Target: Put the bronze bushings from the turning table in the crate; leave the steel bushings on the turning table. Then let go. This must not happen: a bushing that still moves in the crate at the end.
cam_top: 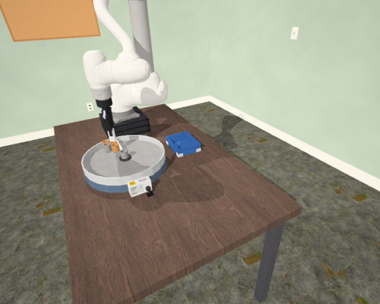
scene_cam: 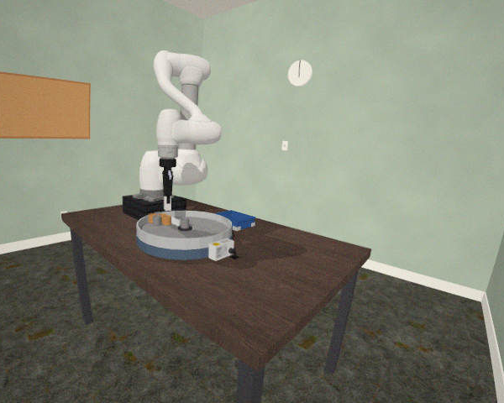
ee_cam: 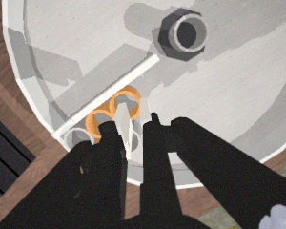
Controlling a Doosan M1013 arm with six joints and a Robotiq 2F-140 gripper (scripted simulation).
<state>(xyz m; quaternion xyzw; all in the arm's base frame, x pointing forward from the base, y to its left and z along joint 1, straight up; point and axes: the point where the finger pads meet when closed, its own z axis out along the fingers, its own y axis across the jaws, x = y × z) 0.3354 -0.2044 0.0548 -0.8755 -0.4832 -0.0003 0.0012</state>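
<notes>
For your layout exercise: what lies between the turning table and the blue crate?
Only a bare strip of the wooden table separates the turning table and the crate, clearest in the top view.
</notes>
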